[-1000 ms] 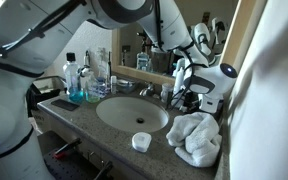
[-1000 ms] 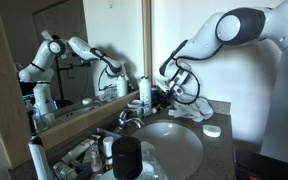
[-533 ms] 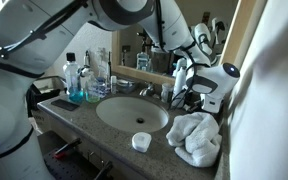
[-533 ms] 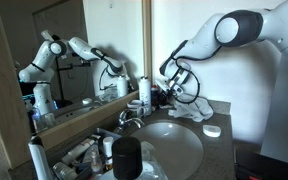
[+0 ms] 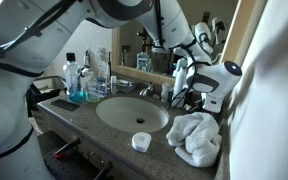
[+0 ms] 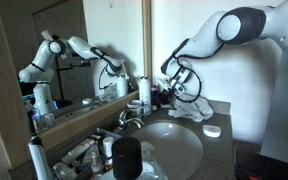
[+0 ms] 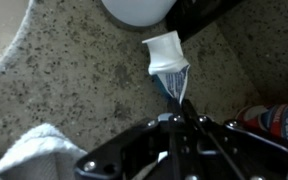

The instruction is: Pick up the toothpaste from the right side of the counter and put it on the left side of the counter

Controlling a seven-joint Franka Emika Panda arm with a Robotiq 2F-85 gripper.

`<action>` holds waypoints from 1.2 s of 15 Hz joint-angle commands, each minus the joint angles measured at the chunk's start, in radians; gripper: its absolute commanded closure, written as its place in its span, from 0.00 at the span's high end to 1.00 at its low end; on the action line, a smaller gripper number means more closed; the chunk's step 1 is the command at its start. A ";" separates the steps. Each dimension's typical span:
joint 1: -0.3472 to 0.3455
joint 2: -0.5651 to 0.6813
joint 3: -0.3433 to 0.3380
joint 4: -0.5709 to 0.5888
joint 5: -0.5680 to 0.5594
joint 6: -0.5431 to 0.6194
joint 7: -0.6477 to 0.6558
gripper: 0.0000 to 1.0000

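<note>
In the wrist view the toothpaste (image 7: 169, 65), a small tube with a white cap and a blue-striped flat end, points away from me over the speckled stone counter (image 7: 64, 70). My gripper (image 7: 181, 112) is shut on the tube's flat crimped end. In both exterior views the gripper (image 5: 191, 95) (image 6: 172, 95) hangs low over the counter beside the oval white sink (image 5: 132, 113) (image 6: 169, 145), near the mirror wall. The tube itself is too small to make out there.
A crumpled white towel (image 5: 196, 138) (image 7: 24, 155) lies by the gripper. A small white dish (image 5: 141, 142) (image 6: 212, 130) sits at the sink's front. There is a chrome faucet (image 5: 144, 90), bottles with blue liquid (image 5: 76, 82), a black bottle cap (image 6: 127, 158) and a red-labelled item (image 7: 279, 120).
The wrist has shifted very slightly in the exterior views. Nothing else has visibly changed.
</note>
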 commanded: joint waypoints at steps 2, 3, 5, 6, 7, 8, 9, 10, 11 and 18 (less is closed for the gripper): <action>0.023 -0.141 -0.037 -0.134 -0.058 -0.019 -0.009 0.06; 0.030 -0.165 -0.047 -0.157 -0.088 -0.020 -0.005 0.06; 0.047 -0.217 -0.062 -0.206 -0.152 -0.019 -0.003 0.06; 0.055 -0.247 -0.064 -0.233 -0.180 -0.016 -0.005 0.06; 0.066 -0.285 -0.065 -0.269 -0.209 -0.009 -0.012 0.06; 0.076 -0.323 -0.063 -0.305 -0.233 -0.002 -0.019 0.06; 0.085 -0.362 -0.060 -0.338 -0.252 0.005 -0.026 0.06; 0.095 -0.408 -0.053 -0.378 -0.268 0.012 -0.035 0.07; 0.108 -0.456 -0.047 -0.419 -0.281 0.020 -0.045 0.06; 0.177 -0.736 0.017 -0.642 -0.280 0.008 -0.096 0.06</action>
